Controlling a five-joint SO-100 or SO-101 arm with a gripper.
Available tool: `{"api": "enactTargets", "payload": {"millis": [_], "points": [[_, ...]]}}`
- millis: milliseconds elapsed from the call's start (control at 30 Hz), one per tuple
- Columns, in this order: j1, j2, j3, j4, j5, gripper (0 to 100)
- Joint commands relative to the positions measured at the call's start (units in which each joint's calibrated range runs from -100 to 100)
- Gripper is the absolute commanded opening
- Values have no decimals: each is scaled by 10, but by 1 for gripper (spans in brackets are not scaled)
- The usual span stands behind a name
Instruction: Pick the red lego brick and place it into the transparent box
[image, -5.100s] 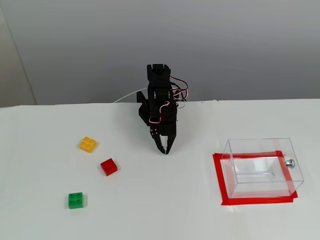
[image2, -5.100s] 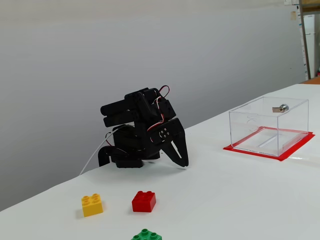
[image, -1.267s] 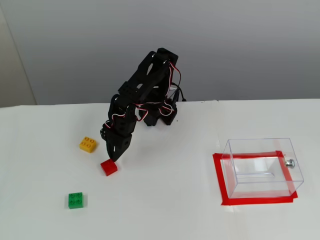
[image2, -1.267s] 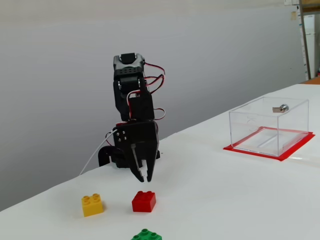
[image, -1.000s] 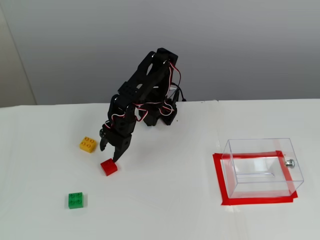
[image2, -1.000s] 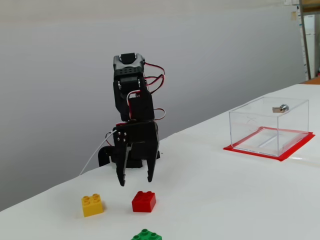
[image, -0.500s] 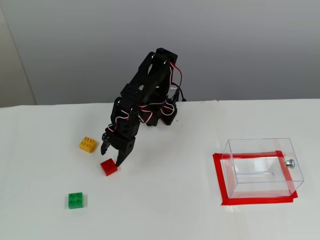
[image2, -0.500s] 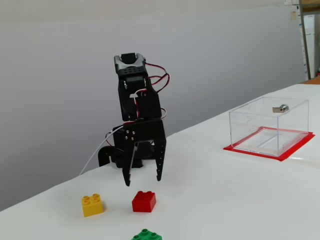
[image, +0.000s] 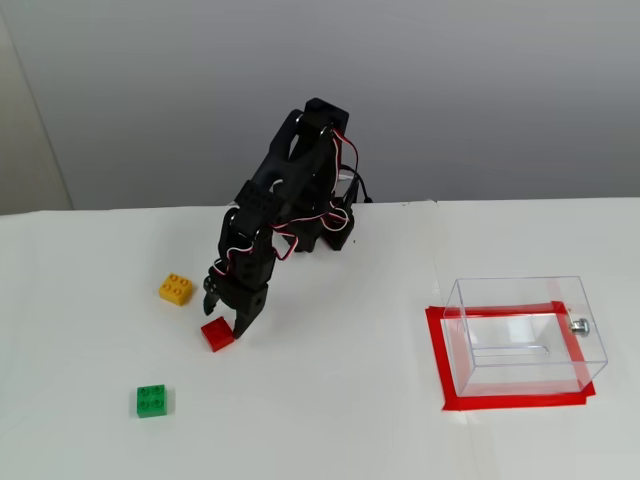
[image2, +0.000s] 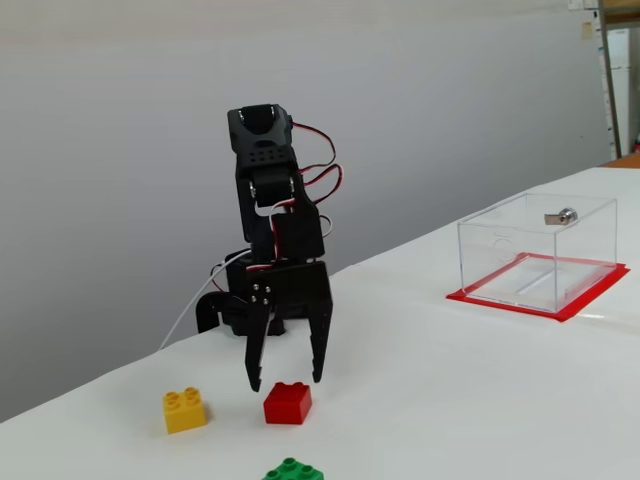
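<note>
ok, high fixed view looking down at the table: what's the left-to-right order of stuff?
green brick → yellow brick → red lego brick, with the open gripper right over it → transparent box on its red tape frame.

One fixed view looks down from high in front of the white tabletop, facing the grey wall, and takes in the whole layout. The other sits low near the tabletop's edge, looking sideways across it from closer in. Both share the black jointed arm, the small red plastic brick and the clear plastic box.
</note>
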Motion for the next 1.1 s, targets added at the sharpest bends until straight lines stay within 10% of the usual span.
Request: {"api": "enactTargets", "payload": {"millis": [0,1067], "points": [[4,0,-14,-28,0,27],[17,49,-13,-42,0,26]]}}
